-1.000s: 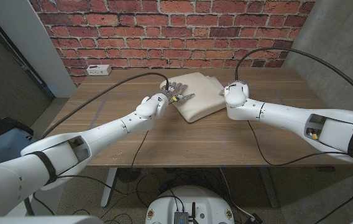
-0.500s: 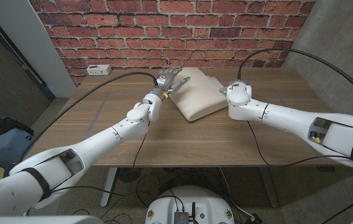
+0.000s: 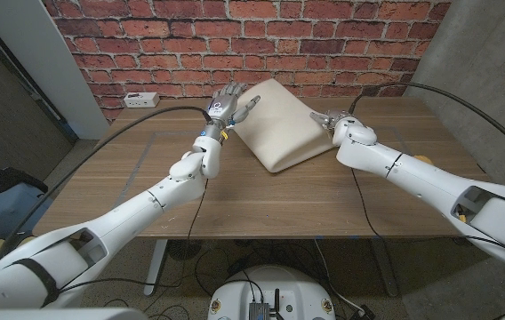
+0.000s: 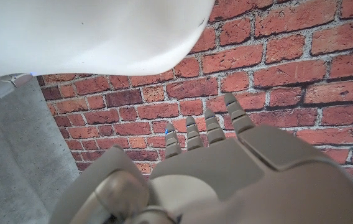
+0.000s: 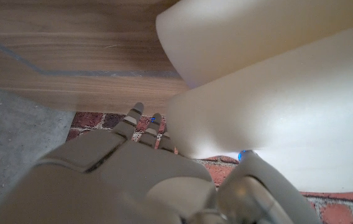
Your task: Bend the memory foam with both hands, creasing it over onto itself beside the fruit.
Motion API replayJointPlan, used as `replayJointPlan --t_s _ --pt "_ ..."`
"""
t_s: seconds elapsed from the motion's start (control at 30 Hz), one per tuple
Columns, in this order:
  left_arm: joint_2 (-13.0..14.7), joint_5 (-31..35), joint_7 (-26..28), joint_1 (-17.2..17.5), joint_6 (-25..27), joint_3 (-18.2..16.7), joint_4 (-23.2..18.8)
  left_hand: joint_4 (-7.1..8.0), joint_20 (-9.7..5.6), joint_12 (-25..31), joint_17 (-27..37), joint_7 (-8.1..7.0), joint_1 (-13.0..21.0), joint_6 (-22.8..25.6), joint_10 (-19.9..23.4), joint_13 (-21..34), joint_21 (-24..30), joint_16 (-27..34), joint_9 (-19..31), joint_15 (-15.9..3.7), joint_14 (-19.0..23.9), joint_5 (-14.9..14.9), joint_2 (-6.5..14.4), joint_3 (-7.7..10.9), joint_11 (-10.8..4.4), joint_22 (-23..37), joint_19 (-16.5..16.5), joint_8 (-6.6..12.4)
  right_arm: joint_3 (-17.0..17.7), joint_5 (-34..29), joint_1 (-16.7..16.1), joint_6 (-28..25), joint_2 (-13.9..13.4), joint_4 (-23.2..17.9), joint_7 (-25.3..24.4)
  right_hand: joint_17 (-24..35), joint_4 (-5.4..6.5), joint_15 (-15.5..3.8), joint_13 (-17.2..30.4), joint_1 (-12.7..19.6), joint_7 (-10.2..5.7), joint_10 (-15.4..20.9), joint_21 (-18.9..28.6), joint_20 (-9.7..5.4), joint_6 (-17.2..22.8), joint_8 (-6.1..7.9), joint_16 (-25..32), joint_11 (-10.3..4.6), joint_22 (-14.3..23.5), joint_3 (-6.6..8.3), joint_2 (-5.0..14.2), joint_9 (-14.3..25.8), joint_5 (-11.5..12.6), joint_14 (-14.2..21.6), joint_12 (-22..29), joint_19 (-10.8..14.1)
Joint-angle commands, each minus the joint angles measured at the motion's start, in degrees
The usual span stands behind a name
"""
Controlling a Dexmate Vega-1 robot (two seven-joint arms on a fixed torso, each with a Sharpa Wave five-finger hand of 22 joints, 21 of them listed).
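The cream memory foam [image 3: 279, 129] stands tilted up off the wooden table [image 3: 261, 204], its near edge still on the wood. My left hand [image 3: 226, 102] is raised at the foam's left edge with its fingers spread, thumb toward the foam; I cannot tell if it touches. In the left wrist view the foam [image 4: 96, 34] hangs beyond my left hand [image 4: 226, 168], outside its fingers. My right hand [image 3: 331, 118] grips the foam's right edge. The right wrist view shows two foam layers [image 5: 270, 106] parted in a wedge, one held between my right hand's [image 5: 139, 174] fingers and thumb.
A white box lies at the table's back left corner. Black cables [image 3: 137, 133] trail from both wrists across and above the table. The brick wall [image 3: 324, 44] stands close behind the foam. A grey taped line [image 3: 137, 147] marks the wood.
The foam has risen from lying flat to standing tilted. Both hands have moved up and toward the wall, the left one keeping its fingers open.
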Motion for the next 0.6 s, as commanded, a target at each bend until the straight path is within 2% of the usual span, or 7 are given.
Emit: replayJointPlan --t_s 0.03,0.07,0.13,0.23,0.33,0.5,0.6 --pt "2.6 -3.0 4.3 5.1 0.0 -4.9 -6.5 -0.09 0.20 -0.3 -0.1 -0.48 1.0 0.1 0.2 0.2 -0.2 -0.4 -0.1 -0.33 0.2 0.2 0.4 0.51 -0.18 0.0 -0.2 -0.31 21.0 17.2 -13.9 18.2 0.1 -5.7 -13.1 0.1 0.09 0.86 -0.1 -1.4 0.92 2.0 0.8 1.55 1.5 0.38 0.5 2.35 0.1 -0.83 2.96 -0.1 0.4 1.4 0.6 0.8" --pt "2.6 -3.0 4.2 5.1 0.0 -5.0 -6.5 -0.10 0.14 -0.4 -0.1 -0.58 1.1 0.1 0.2 0.2 -0.2 -0.5 -0.1 -0.37 0.2 0.2 0.4 0.54 -0.17 0.0 -0.2 -0.35 20.9 17.5 -13.8 18.4 -0.1 -5.7 -13.3 0.1 -0.03 0.94 -0.1 -1.5 1.02 2.4 1.0 1.79 1.7 0.35 0.6 2.74 0.0 -0.96 2.67 -0.1 0.4 1.6 0.7 1.1" --pt "2.9 -5.0 4.8 6.6 -1.1 -6.6 -7.8 -0.14 0.22 -0.4 -0.1 -0.67 1.2 0.1 0.3 0.2 -0.3 -0.6 -0.1 -0.42 0.1 0.2 0.4 0.62 -0.21 0.0 -0.3 -0.44 23.9 20.7 -16.2 22.7 0.5 -6.4 -15.3 -0.1 -0.35 1.57 -0.1 -1.6 1.54 3.7 1.4 2.38 3.0 0.50 0.9 3.31 0.0 -1.43 1.79 -0.1 0.3 3.1 0.9 2.3" --pt "3.4 -7.4 4.5 8.0 -2.2 -8.3 -9.0 -0.18 0.23 -0.6 -0.1 -0.69 1.3 0.1 0.2 0.2 -0.4 -0.7 -0.1 -0.23 0.1 0.2 0.5 0.70 -0.14 0.0 -0.3 -0.56 25.5 22.7 -18.0 26.4 0.5 -6.8 -17.1 -0.2 -0.61 1.93 -0.1 -1.6 1.90 4.2 1.4 2.66 3.4 0.46 0.8 4.25 -0.1 -1.77 1.08 -0.2 0.3 3.2 1.0 2.4" --pt "3.7 -10.0 4.3 9.3 -3.5 -10.1 -10.0 -0.23 0.28 -0.8 0.0 -0.78 1.4 0.0 0.1 0.2 -0.5 -0.8 -0.1 -0.15 0.0 0.2 0.5 0.80 -0.11 0.0 -0.3 -0.73 27.1 25.3 -19.7 30.9 0.6 -6.6 -18.2 -0.5 -1.04 2.65 -0.1 -1.4 2.19 5.0 1.0 2.48 4.1 0.45 0.8 4.57 -0.1 -2.27 0.00 -0.2 0.2 3.8 1.0 1.3" --pt "4.0 -15.5 3.3 11.4 -6.4 -13.3 -11.9 -0.32 0.35 -1.1 0.0 -0.77 1.7 0.2 0.0 0.2 -0.9 -1.1 -0.1 0.06 -0.4 0.1 0.4 0.97 -0.05 0.0 -0.7 -0.95 29.6 29.6 -22.4 39.5 1.2 -5.3 -18.9 -0.7 -1.39 3.13 -0.2 -1.2 2.66 5.3 0.9 2.73 4.9 0.53 0.8 4.95 -0.2 -2.56 -0.69 -0.2 0.1 4.3 0.9 1.1" --pt "4.3 -17.7 3.0 12.5 -7.8 -14.7 -12.9 -0.36 0.35 -1.3 0.0 -0.93 1.8 0.0 -0.1 0.2 -1.0 -1.3 -0.1 0.17 -0.6 0.0 0.4 1.04 0.14 0.0 -0.8 -1.19 30.7 31.6 -23.7 42.9 1.9 -5.1 -19.8 -0.8 -1.62 3.49 -0.2 -1.0 2.79 5.5 0.9 2.77 5.4 0.58 0.7 5.36 -0.2 -2.66 -1.00 -0.2 0.1 4.3 0.9 1.0"
